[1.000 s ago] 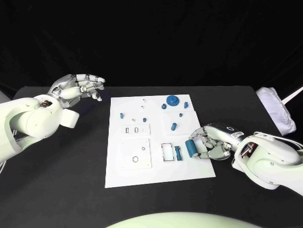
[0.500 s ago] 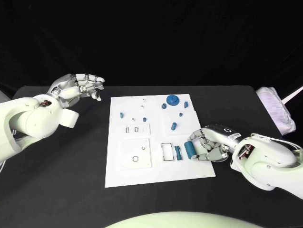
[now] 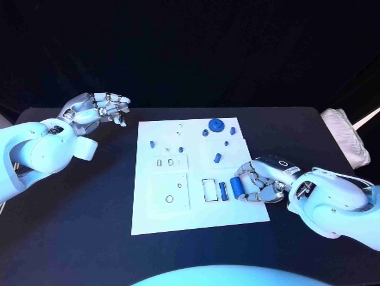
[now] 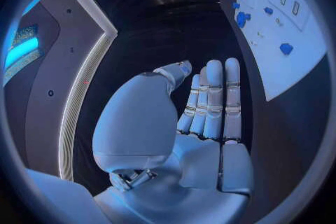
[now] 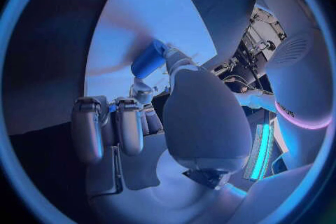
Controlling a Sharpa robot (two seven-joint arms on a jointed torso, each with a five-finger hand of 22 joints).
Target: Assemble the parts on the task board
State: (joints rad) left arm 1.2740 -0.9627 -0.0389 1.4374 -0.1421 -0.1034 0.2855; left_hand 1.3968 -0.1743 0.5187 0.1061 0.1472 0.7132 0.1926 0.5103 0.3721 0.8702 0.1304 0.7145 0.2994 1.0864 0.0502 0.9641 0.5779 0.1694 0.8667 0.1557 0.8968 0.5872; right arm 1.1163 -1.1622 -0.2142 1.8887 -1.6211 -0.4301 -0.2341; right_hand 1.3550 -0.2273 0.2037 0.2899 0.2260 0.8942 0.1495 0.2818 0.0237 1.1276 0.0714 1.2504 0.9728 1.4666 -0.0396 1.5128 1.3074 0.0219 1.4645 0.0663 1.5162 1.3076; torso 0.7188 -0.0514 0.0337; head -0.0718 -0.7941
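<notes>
Task board (image 3: 198,202) carries no readable writing; right hand (image 3: 260,180) grips blue cylinder (image 3: 237,185).

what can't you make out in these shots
- Head view: the lower end of the blue cylinder is hidden behind the right hand holding it.
- Right wrist view: the task board is mostly blocked by the palm.
- Head view: the small blue parts are too small to identify.
</notes>
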